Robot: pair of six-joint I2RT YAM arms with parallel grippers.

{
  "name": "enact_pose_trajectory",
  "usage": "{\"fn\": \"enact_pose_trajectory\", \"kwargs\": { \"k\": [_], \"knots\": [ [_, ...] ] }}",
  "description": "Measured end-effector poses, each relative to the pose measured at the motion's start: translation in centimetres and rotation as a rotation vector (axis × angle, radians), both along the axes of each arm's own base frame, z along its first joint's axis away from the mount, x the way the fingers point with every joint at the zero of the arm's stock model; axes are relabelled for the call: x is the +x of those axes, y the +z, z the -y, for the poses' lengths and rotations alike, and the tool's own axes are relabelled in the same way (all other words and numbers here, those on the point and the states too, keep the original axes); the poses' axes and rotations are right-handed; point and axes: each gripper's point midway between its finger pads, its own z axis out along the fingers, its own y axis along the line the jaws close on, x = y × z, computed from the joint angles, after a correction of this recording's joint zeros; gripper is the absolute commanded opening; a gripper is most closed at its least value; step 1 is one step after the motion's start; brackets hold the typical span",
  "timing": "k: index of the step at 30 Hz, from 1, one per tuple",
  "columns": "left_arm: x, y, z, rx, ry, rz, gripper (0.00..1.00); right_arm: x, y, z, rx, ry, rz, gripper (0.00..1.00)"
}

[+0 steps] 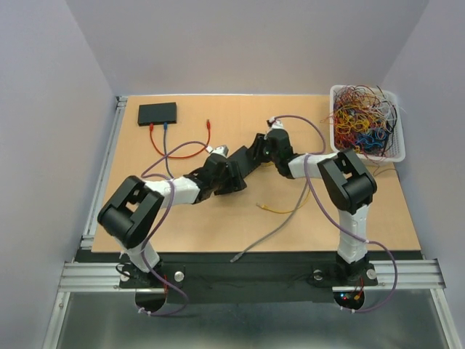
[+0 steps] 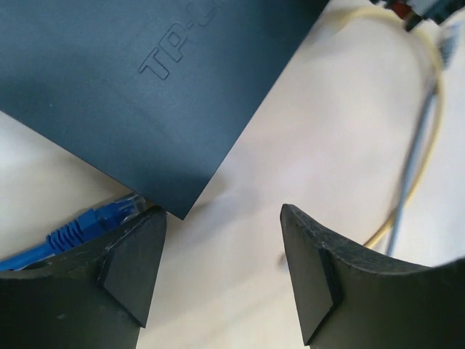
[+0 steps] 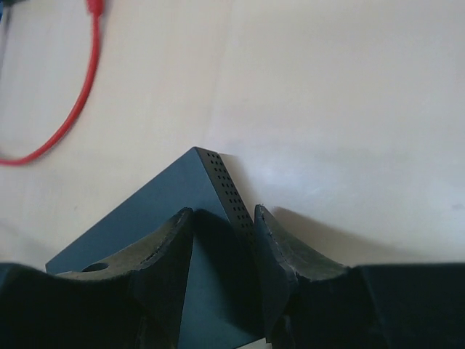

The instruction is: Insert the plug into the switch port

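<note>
A black TP-Link switch [image 2: 145, 94] lies in the middle of the table, mostly hidden in the top view under the two grippers. My right gripper [image 3: 221, 240] is opening around one corner of the switch [image 3: 167, 211], with its perforated side against the right finger. My left gripper [image 2: 221, 269] is open and empty above bare table beside another corner. A blue plug [image 2: 94, 222] lies just off the left finger, next to the switch's edge. In the top view the left gripper [image 1: 231, 180] and right gripper [image 1: 243, 161] meet at mid-table.
A second black switch [image 1: 156, 113] sits at the back left with red and blue cables in it. A red cable [image 3: 80, 94] loops nearby. A yellow cable [image 1: 280, 209] and a grey cable [image 1: 269, 236] lie in front. A white basket [image 1: 396, 98] of wires stands at the back right.
</note>
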Motion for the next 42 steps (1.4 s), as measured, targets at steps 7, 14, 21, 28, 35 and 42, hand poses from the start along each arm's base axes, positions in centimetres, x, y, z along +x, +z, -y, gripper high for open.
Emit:
{"fn": "enact_pose_trajectory", "kwargs": {
  "k": [7, 14, 21, 28, 35, 42],
  "knots": [
    [-3.8, 0.6, -6.7, 0.135, 0.135, -0.025, 0.75, -4.4, -0.1, -7.9, 0.01, 0.157, 0.003, 0.45],
    [-3.9, 7.9, -8.8, 0.05, 0.226, 0.14, 0.76, -7.2, -0.5, -10.5, 0.002, 0.228, -0.032, 0.71],
    [-4.0, 8.7, -10.7, 0.096, 0.285, 0.168, 0.76, -9.0, 0.9, -6.9, -0.148, 0.191, -0.033, 0.91],
    [-3.3, 9.6, -11.1, 0.126, 0.301, 0.189, 0.76, -10.6, 4.2, -1.4, -0.291, 0.092, 0.025, 0.91],
    [-2.6, 9.5, -11.1, 0.146, 0.301, 0.193, 0.76, -15.6, 2.8, 2.5, -0.386, 0.107, -0.058, 0.91],
    [-2.6, 8.9, -11.1, 0.158, 0.299, 0.182, 0.76, -19.8, 0.9, 4.9, -0.475, 0.149, -0.167, 0.84]
  ]
}}
